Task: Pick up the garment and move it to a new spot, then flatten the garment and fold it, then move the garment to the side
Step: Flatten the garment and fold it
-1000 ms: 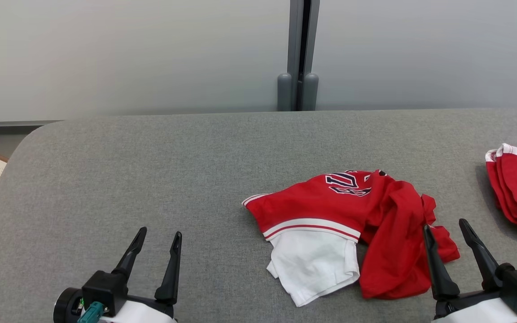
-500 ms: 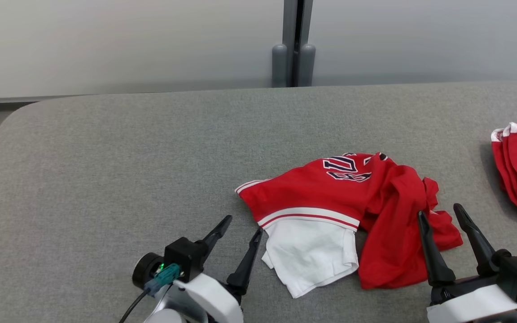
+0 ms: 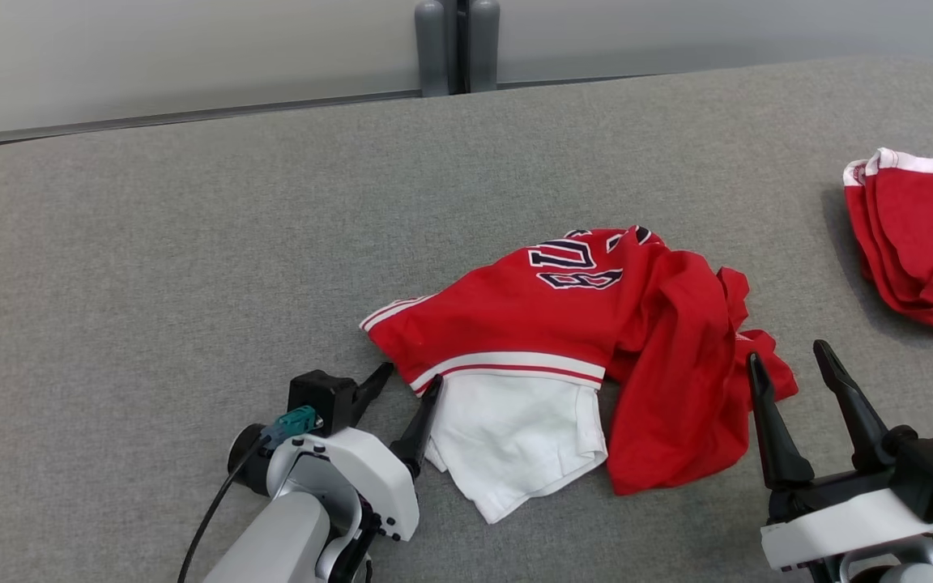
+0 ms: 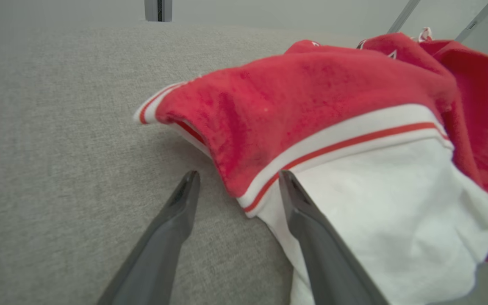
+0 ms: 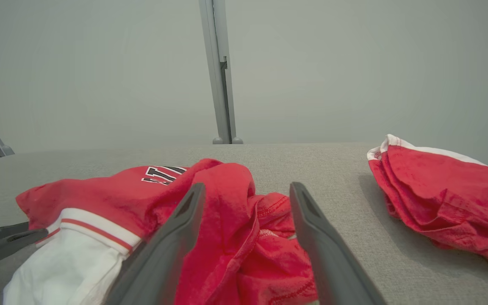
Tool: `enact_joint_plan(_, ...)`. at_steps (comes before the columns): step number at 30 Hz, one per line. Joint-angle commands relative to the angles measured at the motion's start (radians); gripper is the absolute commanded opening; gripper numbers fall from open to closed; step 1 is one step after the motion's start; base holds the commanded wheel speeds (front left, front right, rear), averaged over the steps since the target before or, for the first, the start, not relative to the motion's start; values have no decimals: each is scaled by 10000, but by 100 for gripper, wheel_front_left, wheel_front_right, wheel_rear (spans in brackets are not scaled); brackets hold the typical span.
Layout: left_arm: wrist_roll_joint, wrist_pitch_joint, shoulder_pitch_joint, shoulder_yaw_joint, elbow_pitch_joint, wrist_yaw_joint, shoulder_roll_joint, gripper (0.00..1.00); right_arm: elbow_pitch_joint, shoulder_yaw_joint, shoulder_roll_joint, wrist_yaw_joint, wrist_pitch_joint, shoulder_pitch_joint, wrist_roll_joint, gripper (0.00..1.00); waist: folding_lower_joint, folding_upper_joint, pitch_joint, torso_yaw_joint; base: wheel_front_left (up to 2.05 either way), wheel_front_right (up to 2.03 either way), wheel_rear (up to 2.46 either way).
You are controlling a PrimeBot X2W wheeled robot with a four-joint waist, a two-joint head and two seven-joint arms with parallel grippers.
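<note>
The garment (image 3: pixel 547 324), a crumpled red jersey with dark lettering, white-and-red striped trim and a white part, lies mid-table. My left gripper (image 3: pixel 411 376) is open at its near-left edge. In the left wrist view the striped hem corner of the garment (image 4: pixel 311 93) sits between the open tips of the left gripper (image 4: pixel 238 174), low over the cloth. My right gripper (image 3: pixel 786 353) stands open at the garment's right end, its left finger beside the red fold. In the right wrist view the red fabric of the garment (image 5: pixel 100 190) lies beyond the right gripper (image 5: pixel 248 186).
Another red garment with white trim (image 3: pixel 920 235) lies bunched at the table's right edge, also in the right wrist view (image 5: pixel 439 182). The grey fabric-covered table (image 3: pixel 151 243) stretches bare to the left and far side. A grey post (image 3: pixel 457 40) stands behind the table.
The head camera has tilted down and turned. My left arm has travelled right and forward from the near-left table area to the garment's left hem. The right gripper has held its place by the garment.
</note>
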Motion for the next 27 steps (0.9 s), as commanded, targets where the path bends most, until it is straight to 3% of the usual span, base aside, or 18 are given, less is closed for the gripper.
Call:
enact_joint_plan(1, -175, -170, -304, -141, 264, -1, 35, 0, 42, 10, -9, -3, -76, -173, 84, 100, 0, 0, 113, -119, 0, 0, 0)
enact_joint_plan(10, -481, -786, -676, -377, 949, 98, 42, 0, 233, -156, 50, -3, -187, -158, 73, 100, 0, 0, 101, -45, 0, 0, 0)
enact_joint_plan(14, -639, -921, -326, -73, 635, 235, 362, 0, 299, -307, 50, -3, -162, -79, 82, 100, 0, 0, -9, 126, 0, 0, 0)
enact_joint_plan(20, -958, -675, 491, 504, -848, 871, 1196, 0, 341, -751, 67, -3, -132, 71, 73, 100, 0, 0, -115, 454, 0, 0, 0)
enact_joint_plan(27, -1177, 326, 1770, 1189, -3484, 2004, 2480, 0, 297, -1475, 122, -3, -39, 124, -43, 100, 0, 0, -145, 732, 0, 0, 0)
